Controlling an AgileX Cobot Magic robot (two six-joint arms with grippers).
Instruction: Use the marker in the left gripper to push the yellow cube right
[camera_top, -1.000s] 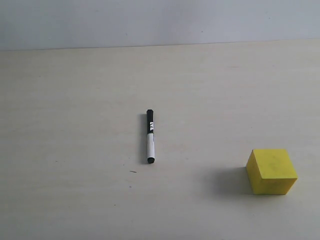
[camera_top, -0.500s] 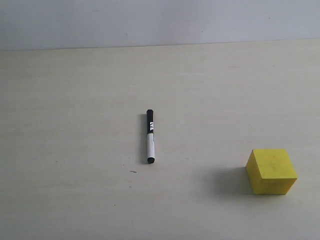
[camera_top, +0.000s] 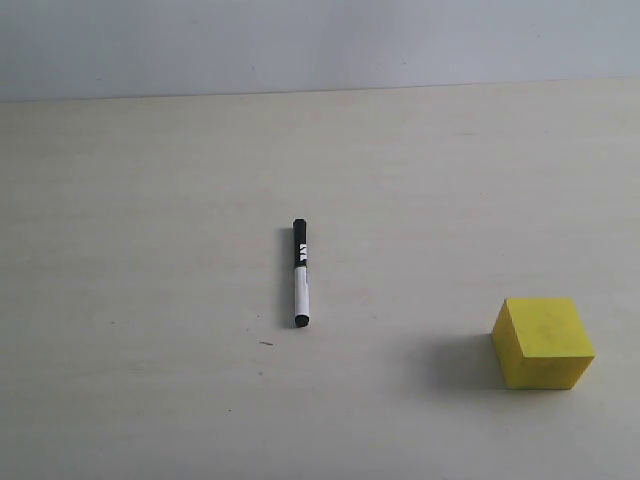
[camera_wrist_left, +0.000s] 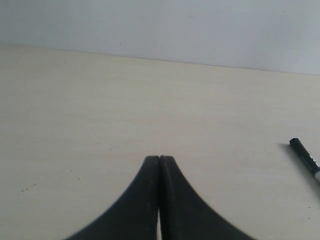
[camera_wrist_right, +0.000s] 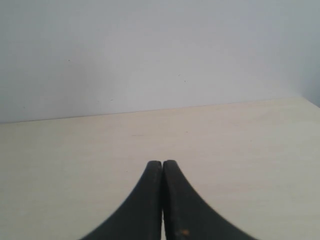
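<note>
The marker (camera_top: 299, 272) lies flat on the pale table near the middle of the exterior view, black cap toward the far side, white barrel toward the near side. Its black cap end (camera_wrist_left: 303, 154) also shows at the edge of the left wrist view. The yellow cube (camera_top: 543, 342) rests on the table at the near right, well apart from the marker. Neither arm appears in the exterior view. My left gripper (camera_wrist_left: 159, 159) is shut with nothing between its jaws, well above the table and away from the marker. My right gripper (camera_wrist_right: 162, 163) is shut and empty too, over bare table.
The pale wooden table (camera_top: 150, 200) runs back to a plain grey-white wall (camera_top: 320, 40). A small dark speck (camera_top: 266, 343) lies near the marker's near end. Nothing else stands on the table.
</note>
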